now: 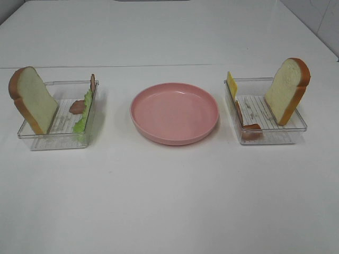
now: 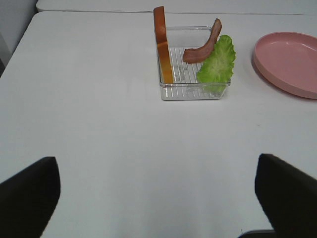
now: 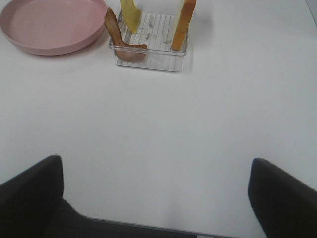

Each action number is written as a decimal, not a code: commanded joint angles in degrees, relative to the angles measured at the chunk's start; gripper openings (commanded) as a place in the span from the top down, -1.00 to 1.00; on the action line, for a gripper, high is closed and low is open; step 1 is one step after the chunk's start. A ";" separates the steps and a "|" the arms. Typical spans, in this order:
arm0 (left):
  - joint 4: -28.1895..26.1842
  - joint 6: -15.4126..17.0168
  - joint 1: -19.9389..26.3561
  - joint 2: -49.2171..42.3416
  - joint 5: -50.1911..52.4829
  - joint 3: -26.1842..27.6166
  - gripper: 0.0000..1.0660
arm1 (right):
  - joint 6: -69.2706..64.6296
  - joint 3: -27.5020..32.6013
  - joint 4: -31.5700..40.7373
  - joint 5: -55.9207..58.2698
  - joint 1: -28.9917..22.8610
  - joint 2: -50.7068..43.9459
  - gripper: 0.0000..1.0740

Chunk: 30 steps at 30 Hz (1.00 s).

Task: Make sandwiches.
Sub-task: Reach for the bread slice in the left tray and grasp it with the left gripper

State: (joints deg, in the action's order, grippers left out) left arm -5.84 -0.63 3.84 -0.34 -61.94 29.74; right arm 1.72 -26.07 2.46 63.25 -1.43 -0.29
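The sandwich parts stand apart in two clear trays. In the left tray (image 1: 55, 142) a bread slice (image 1: 32, 98) leans at the outer end, with a lettuce leaf (image 1: 83, 114) and bacon (image 1: 78, 106) at the inner end. The right tray (image 1: 267, 138) holds another bread slice (image 1: 287, 89), a yellow cheese slice (image 1: 231, 83) and bacon (image 1: 249, 127). My left gripper (image 2: 158, 198) is open and empty, well short of its tray (image 2: 193, 92). My right gripper (image 3: 156, 198) is also open and empty, short of its tray (image 3: 148, 62). Neither gripper shows in the high view.
A pink round plate (image 1: 175, 112) sits between the two trays on the white table. A seam in the table runs behind the trays. A wall rises at the back right corner.
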 commanded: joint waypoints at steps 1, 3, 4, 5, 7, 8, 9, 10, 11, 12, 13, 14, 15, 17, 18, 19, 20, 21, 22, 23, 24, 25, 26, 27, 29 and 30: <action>-0.29 0.23 -0.23 -0.63 0.40 -0.17 -0.92 | -0.40 0.11 0.23 -0.17 0.06 -1.89 -0.84; -0.29 0.23 -0.23 -0.63 0.40 -0.17 -0.92 | -0.40 0.11 0.23 -0.17 0.06 -1.89 -0.84; -0.29 0.23 -0.23 -0.63 0.40 -0.17 -0.92 | -0.40 0.11 0.23 -0.17 0.06 -1.89 -0.84; -0.29 0.23 -0.23 -0.63 0.40 -0.17 -0.92 | -0.40 0.11 0.23 -0.17 0.06 -1.89 -0.84; -0.29 0.23 -0.23 -0.63 0.40 -0.17 -0.92 | -0.40 0.11 0.23 -0.17 0.06 -1.89 -0.84; -0.29 0.23 -0.23 -0.63 0.40 -0.17 -0.92 | -0.40 0.11 0.23 -0.17 0.06 -1.89 -0.84; -0.29 0.23 -0.23 -0.63 0.40 -0.17 -0.92 | -0.40 0.11 0.23 -0.17 0.06 -1.89 -0.84; -0.29 0.23 -0.23 -0.63 0.40 -0.17 -0.92 | -0.40 0.11 0.23 -0.17 0.06 -1.89 -0.84; -0.29 0.23 -0.23 -0.63 0.40 -0.17 -0.92 | -0.40 0.11 0.23 -0.17 0.06 -1.89 -0.84; -0.34 0.23 -0.23 -0.63 0.40 -0.17 -0.92 | -0.40 0.11 0.23 -0.17 0.06 -1.89 -0.84; -0.34 0.23 -0.23 -0.63 0.40 -0.17 -0.92 | -0.40 0.11 0.23 -0.17 0.06 -1.89 -0.84; -0.34 0.23 -0.23 -0.63 0.40 -0.17 -0.92 | -0.40 0.11 0.23 -0.17 0.06 -1.89 -0.84; -0.34 0.23 -0.23 -0.63 0.40 -0.17 -0.92 | -0.40 0.11 0.23 -0.17 0.06 -1.89 -0.84; -0.34 0.23 -0.23 -0.63 0.40 -0.17 -0.92 | -0.40 0.11 0.23 -0.17 0.06 -1.89 -0.84; -0.34 0.23 -0.23 -0.63 0.40 -0.17 -0.92 | -0.40 0.11 0.23 -0.17 0.06 -1.89 -0.84; -0.34 0.23 -0.23 -0.63 0.40 -0.17 -0.92 | -0.40 0.11 0.23 -0.17 0.06 -1.89 -0.84; -0.34 0.23 -0.23 -0.63 0.40 -0.17 -0.92 | -0.40 0.11 0.23 -0.17 0.06 -1.89 -0.84; -0.34 0.23 -0.23 -0.63 0.40 -0.17 -0.92 | -0.40 0.11 0.23 -0.17 0.06 -1.89 -0.84; -0.34 0.23 -0.23 -0.63 0.40 -0.17 -0.92 | -0.40 0.11 0.23 -0.17 0.06 -1.89 -0.84; -0.34 0.23 -0.23 -0.63 0.40 -0.17 -0.92 | -0.40 0.11 0.23 -0.17 0.06 -1.89 -0.84; -0.34 0.23 -0.23 -0.63 0.40 -0.17 -0.92 | -0.40 0.11 0.23 -0.17 0.06 -1.89 -0.84; -0.34 0.23 -0.23 -0.63 0.40 -0.17 -0.92 | -0.40 0.11 0.23 -0.17 0.06 -1.89 -0.84; -0.34 0.23 -0.23 -0.63 0.40 -0.17 -0.92 | -0.40 0.11 0.23 -0.17 0.06 -1.89 -0.84; -0.34 0.23 -0.23 -0.63 0.40 -0.17 -0.92 | -0.40 0.11 0.23 -0.17 0.06 -1.89 -0.84; -0.34 0.23 -0.23 -0.63 0.40 -0.17 -0.92 | -0.40 0.11 0.23 -0.17 0.06 -1.89 -0.84; -0.34 0.23 -0.23 -0.63 0.40 -0.17 -0.92 | -0.40 0.11 0.23 -0.17 0.06 -1.89 -0.84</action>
State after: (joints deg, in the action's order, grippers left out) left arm -5.84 -0.63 3.84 -0.34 -61.94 29.74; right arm 1.72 -26.07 2.46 63.25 -1.43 -0.29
